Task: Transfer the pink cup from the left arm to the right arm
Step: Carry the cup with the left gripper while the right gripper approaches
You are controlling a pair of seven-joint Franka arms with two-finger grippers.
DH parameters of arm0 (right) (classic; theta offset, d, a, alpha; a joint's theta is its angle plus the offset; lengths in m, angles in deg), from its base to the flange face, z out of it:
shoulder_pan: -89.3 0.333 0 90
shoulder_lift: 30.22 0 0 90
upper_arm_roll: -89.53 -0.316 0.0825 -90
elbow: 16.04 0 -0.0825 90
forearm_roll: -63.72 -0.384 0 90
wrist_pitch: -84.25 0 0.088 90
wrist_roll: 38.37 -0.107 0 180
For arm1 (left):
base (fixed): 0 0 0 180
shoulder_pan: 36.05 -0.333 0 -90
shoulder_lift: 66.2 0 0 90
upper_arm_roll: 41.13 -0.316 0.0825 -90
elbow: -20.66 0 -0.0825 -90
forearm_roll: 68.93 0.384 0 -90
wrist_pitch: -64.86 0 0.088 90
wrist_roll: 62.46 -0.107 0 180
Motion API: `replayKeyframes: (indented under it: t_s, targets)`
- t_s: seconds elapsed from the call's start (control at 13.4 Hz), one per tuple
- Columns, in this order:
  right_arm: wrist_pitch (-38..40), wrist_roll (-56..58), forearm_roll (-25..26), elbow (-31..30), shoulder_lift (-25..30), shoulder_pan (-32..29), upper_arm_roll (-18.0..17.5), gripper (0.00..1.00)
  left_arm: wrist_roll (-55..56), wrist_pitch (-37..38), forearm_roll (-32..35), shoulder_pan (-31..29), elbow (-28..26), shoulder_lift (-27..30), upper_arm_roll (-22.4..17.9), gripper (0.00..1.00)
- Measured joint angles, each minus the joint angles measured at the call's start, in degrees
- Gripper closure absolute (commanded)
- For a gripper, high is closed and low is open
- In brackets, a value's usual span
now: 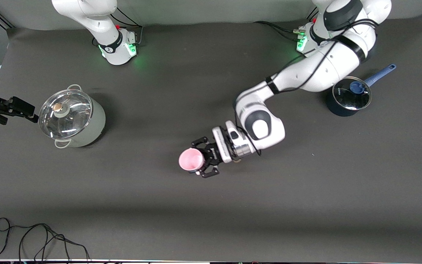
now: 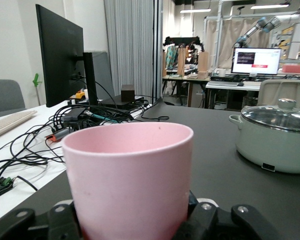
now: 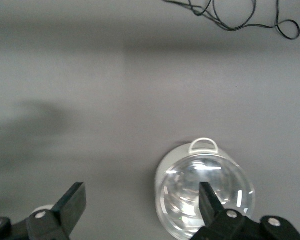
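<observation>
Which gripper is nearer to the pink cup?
Left. The left gripper is shut on the pink cup; the right gripper hangs open, apart, by the pale-green pot.

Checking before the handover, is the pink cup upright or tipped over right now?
Upright. The pink cup shows its open mouth facing up, rim level in the left wrist view, gripped by the left hand.

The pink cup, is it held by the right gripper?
No, the left gripper grips the pink cup; the right gripper is open, high over the table.
</observation>
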Motion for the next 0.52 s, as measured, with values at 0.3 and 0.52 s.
replayKeyframes:
  t_s: [0.3,0.52]
  targets:
    - [2.40,-21.99,-2.13,6.44,-2.05,6.65,-0.49,0.00,6.05,-12.60,-0.01,10.76,10.28,0.09,0.45,1.00]
    - [5.84,-40.91,-6.38,15.65,-7.93,9.22,-0.88,0.00,8.55,-17.91,-0.02,17.85,16.24,0.24,-0.39,1.00]
